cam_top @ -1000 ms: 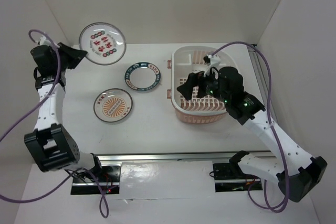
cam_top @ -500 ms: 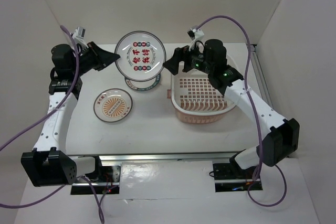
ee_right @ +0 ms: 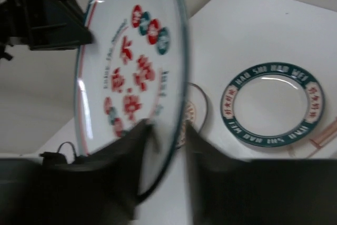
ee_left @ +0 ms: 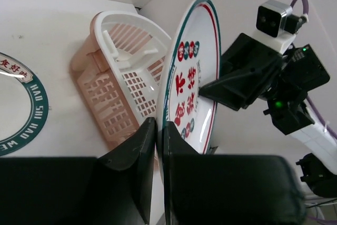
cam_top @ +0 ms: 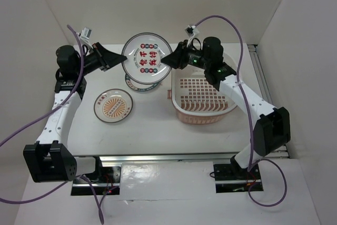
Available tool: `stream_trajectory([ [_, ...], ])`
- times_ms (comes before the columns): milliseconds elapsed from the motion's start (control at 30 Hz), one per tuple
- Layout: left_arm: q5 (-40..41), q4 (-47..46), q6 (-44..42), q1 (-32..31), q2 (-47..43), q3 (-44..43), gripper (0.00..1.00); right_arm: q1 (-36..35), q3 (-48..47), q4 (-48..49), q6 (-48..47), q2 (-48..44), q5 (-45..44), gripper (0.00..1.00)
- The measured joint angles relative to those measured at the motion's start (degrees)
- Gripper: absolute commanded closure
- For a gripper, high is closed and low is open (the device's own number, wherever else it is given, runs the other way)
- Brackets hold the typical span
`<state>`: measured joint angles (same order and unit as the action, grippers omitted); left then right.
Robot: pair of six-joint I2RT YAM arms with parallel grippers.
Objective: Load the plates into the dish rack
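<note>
The plate with red marks (cam_top: 146,59) (ee_left: 192,77) (ee_right: 131,61) hangs on edge in the air left of the dish rack (cam_top: 202,118) (ee_left: 105,72). My left gripper (cam_top: 122,60) (ee_left: 159,125) is shut on its left rim. My right gripper (cam_top: 167,60) (ee_right: 167,130) straddles the opposite rim, one finger on each side. That view is blurred, so contact does not show. The blue-green rimmed plate (cam_top: 138,86) (ee_right: 271,104) lies on the table, half hidden under the raised plate. The orange sunburst plate (cam_top: 112,105) lies flat to the front left.
White walls close in the table on the left, back and right. A metal rail (cam_top: 168,157) runs along the near edge by the arm bases. Purple cables (cam_top: 231,25) loop above both arms.
My left arm carried the red-marked plate from the far left to beside the rack. My right arm swung up from over the rack to the plate's right rim and its jaws narrowed.
</note>
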<state>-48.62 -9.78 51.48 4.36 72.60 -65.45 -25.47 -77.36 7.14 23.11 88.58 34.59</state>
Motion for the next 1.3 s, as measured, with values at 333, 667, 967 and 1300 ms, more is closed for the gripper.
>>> stream_trajectory([
  [333, 1.81, 4.22, -2.4, -0.33, 0.09, -0.57, 0.0, -0.07, -0.72, -8.0, 1.44, -2.16, -7.74, 1.0],
  [667, 14.51, 20.57, -10.49, -2.1, -2.36, -9.64, 0.0, -1.16, -9.09, -36.85, -5.57, -18.23, -49.68, 1.0],
  [967, 19.87, 28.57, -12.66, -2.12, -1.9, -12.87, 0.0, -10.88, -7.87, -52.48, 3.5, -21.44, -75.28, 1.0],
  [1300, 23.39, 33.2, -14.05, -2.12, 0.02, -15.26, 0.0, -19.78, -6.47, -64.57, 15.56, -6.51, -86.47, 1.0],
])
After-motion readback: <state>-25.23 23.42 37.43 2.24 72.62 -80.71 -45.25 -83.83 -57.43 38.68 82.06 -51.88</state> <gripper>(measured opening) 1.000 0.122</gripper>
